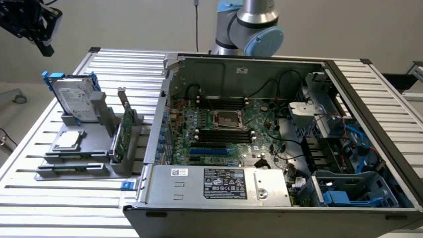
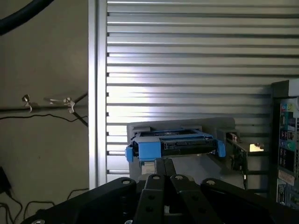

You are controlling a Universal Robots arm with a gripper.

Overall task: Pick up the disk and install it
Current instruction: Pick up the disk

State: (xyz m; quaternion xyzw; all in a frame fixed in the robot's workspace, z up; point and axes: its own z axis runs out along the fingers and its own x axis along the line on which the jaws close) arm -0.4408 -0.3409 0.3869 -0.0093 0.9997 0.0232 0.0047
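Slatted aluminium bench (image 1: pixel 59 208), everything laid out within the arm's reach.

Open computer case (image 1: pixel 264 74) toward the bench's edge on the exterior view's right, lid off, board and bays exposed from above. Probably left open for top-down insertion. Blue drive bay (image 1: pixel 350 191) at the case's near corner, on the exterior view's right, apparently vacant.

Grey fixture stand (image 1: pixel 99 166) near the bench's edge on the exterior view's left, just beside the case. Parts slotted apart from one another, presumably so each presents a clean grasp.

The disk (image 1: pixel 73 99) on the stand's far end, propped upright and slightly tilted, label outward, blue frame edge uppermost. Not yet picked up.

Arm (image 1: pixel 254 25) rooted behind the case at the bench's far edge.

Gripper (image 1: pixel 45 47) off the bench's far corner on the exterior view's left, well above the disk, no contact. Wrist view: fingertips (image 2: pixel 156 170) drawn together, nothing between them, aimed toward the disk's blue end.
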